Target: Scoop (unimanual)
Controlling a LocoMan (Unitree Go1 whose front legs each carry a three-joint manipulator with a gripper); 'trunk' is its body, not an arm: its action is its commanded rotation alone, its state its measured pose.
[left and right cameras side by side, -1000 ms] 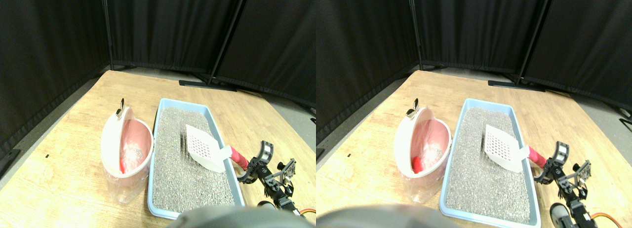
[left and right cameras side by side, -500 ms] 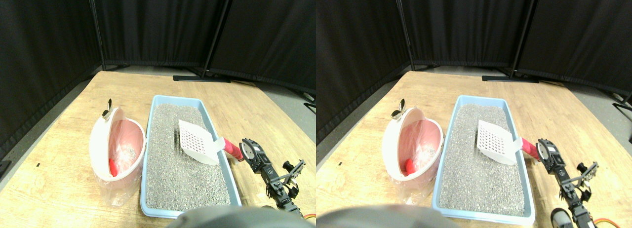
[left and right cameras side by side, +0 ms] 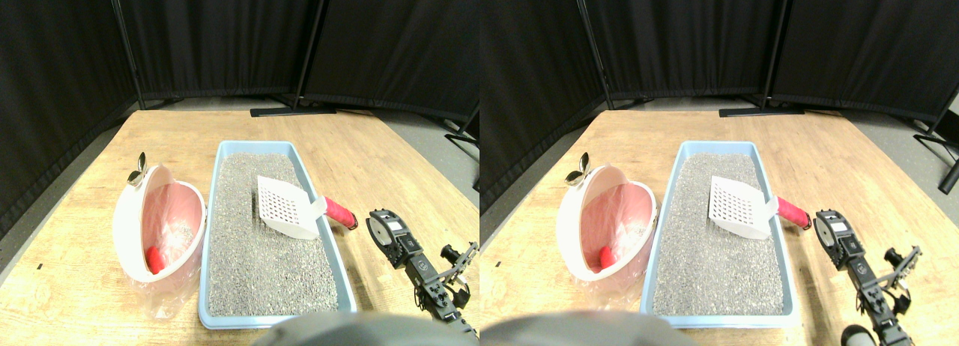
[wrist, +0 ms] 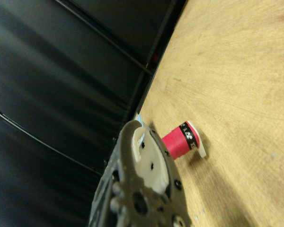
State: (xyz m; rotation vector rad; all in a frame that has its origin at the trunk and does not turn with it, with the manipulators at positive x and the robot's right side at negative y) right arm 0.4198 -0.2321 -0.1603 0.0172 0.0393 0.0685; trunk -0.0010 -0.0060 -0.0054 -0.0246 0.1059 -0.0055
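Observation:
A white slotted scoop (left and right cameras side by side: 285, 206) lies on the grey litter in the light blue tray (left and right cameras side by side: 339, 250). Its red wrapped handle (left and right cameras side by side: 339, 213) sticks out over the tray's right rim. My right gripper (left and right cameras side by side: 427, 235) stands open on the table just right of the handle's end, apart from it and holding nothing. In the wrist view the red handle (wrist: 179, 140) with its white end cap shows beyond the dark jaw frame. A pink bin (left and right cameras side by side: 161, 234) with a white lid and a clear liner stands left of the tray, with a small red thing (left and right cameras side by side: 153, 258) inside.
The wooden table (left and right cameras side by side: 389, 166) stretches to the right of and behind the tray. Black curtain panels (left and right cameras side by side: 225, 39) on metal feet close off the back and left. A metal clip (left and right cameras side by side: 137, 170) sits on top of the bin's lid.
The whole picture has shifted, so the camera moved. My gripper has turned and now sits a little further from the handle's end. The scoop still lies on the litter.

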